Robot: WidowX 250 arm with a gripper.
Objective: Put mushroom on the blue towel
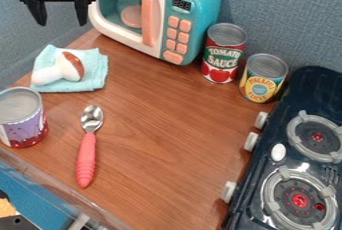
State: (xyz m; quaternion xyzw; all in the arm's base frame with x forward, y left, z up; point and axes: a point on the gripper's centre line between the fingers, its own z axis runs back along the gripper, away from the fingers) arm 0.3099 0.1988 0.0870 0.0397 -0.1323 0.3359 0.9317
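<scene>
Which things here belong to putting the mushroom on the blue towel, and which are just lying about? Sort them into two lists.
For the job:
- mushroom, lying on the towel
- blue towel
- tool, open

Just lying about:
- spoon
- purple can
- red can
- yellow can
- toy microwave
- toy stove

**Soft, Even Light Across the Counter**

Fairly bright, diffuse light covers the wooden counter [160, 144], and shadows are soft. Small glints mark the spoon [92, 118] at nine o'clock and the stove [278, 153] at four; pale streaks cross the clear plastic edge [59, 191] toward seven.
</scene>
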